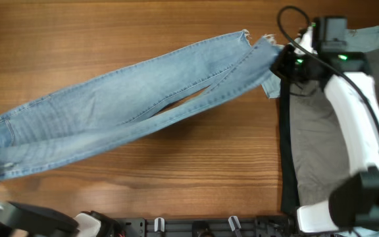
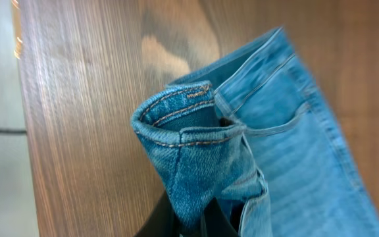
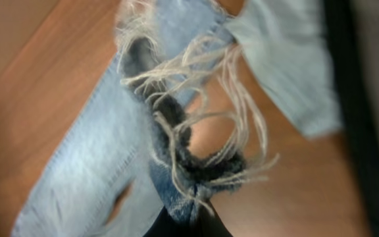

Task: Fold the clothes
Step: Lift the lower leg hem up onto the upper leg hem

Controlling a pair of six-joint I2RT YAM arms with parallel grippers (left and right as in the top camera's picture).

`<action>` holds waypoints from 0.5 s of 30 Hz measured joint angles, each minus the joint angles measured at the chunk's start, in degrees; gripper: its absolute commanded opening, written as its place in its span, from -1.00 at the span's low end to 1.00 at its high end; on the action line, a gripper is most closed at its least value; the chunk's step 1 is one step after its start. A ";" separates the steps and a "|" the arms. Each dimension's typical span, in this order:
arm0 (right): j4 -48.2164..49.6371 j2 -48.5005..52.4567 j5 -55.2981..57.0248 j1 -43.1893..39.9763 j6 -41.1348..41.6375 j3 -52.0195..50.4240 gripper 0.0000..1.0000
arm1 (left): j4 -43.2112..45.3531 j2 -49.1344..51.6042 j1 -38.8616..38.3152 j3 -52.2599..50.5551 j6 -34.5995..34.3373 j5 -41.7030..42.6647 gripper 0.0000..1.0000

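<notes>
The light-blue jeans lie stretched across the table, waist at the left edge, frayed hems at the upper right. My right gripper is shut on a frayed hem; its fingertips pinch the denim. My left gripper is shut on the folded waistband, near a stitched pocket. In the overhead view only part of the left arm shows. Grey trousers lie at the right under the right arm, with a pale-blue T-shirt beneath them.
A corner of the T-shirt lies beside the held hem. The right arm's white links cross above the grey trousers. Bare wooden table lies behind and in front of the jeans. The table's left edge shows in the left wrist view.
</notes>
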 measured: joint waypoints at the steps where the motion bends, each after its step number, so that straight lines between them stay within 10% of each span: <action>1: 3.26 2.89 -0.42 1.11 1.70 0.00 -0.91 | 0.33 2.29 0.00 0.00 0.00 -0.22 -0.92; 15: 17.59 13.05 -2.89 6.62 27.06 0.11 -0.91 | 7.43 9.60 0.04 0.00 0.07 4.81 -0.92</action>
